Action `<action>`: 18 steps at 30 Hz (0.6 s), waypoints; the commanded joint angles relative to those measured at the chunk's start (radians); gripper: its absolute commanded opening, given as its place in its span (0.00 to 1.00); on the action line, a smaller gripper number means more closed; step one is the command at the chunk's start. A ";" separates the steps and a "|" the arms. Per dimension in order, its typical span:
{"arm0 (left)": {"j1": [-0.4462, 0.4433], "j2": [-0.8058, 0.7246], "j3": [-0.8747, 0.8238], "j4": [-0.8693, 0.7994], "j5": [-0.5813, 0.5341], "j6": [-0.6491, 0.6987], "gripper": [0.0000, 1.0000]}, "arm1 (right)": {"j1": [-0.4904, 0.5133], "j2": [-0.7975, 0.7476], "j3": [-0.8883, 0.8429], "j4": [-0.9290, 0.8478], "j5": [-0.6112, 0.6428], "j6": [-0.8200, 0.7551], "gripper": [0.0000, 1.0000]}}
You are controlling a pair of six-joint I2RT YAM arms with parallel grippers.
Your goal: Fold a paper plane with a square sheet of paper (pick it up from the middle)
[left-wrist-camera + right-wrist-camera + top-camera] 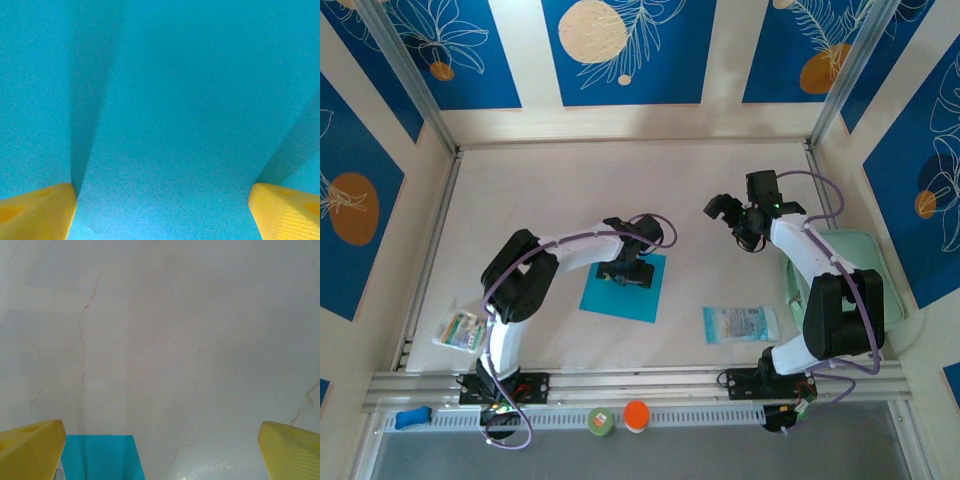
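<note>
Near the middle of the pale table [550,190], slightly left, the square sheet of paper [616,303] lies flat and unfolded. The left gripper [628,272] is down over the sheet's far half. In the left wrist view its yellow fingers [36,212] stand wide apart with cyan paper [165,110] stretching between them, and their shadows run right up to the tips. The right gripper [736,222] hangs over bare table to the right and farther back, well apart from the sheet. Its fingers [30,450] are also spread wide, with nothing between them. A pale printed packet [741,324] lies near the right arm's base, and a mint-green tray [857,252] sits at the right edge.
</note>
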 commanded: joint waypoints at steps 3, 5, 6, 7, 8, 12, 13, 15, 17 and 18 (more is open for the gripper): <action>0.007 0.046 -0.052 -0.003 -0.007 -0.020 0.89 | 0.006 0.000 0.007 0.005 -0.013 0.009 0.99; 0.007 0.043 -0.064 0.009 -0.001 -0.023 0.88 | 0.007 0.001 0.008 0.004 -0.013 0.009 0.99; 0.007 0.040 -0.072 0.014 0.001 -0.027 0.88 | 0.007 0.000 0.006 0.005 -0.012 0.008 0.99; 0.007 0.037 -0.079 0.021 0.004 -0.029 0.87 | 0.007 0.001 0.006 0.006 -0.012 0.008 0.99; 0.007 0.036 -0.086 0.025 0.006 -0.033 0.87 | 0.006 0.000 0.005 0.006 -0.010 0.009 0.99; 0.006 0.034 -0.097 0.028 0.003 -0.034 0.84 | 0.006 0.002 0.005 0.005 -0.012 0.010 0.99; 0.007 0.034 -0.097 0.028 0.002 -0.036 0.83 | 0.007 0.002 0.006 0.005 -0.012 0.011 0.99; 0.006 0.029 -0.097 0.028 -0.002 -0.036 0.80 | 0.007 0.003 0.006 0.007 -0.014 0.010 0.99; 0.007 0.011 -0.092 0.028 -0.006 -0.037 0.74 | 0.006 0.003 0.006 0.007 -0.015 0.012 0.99; 0.007 0.004 -0.090 0.027 -0.010 -0.037 0.71 | 0.007 0.003 0.006 0.007 -0.014 0.012 0.99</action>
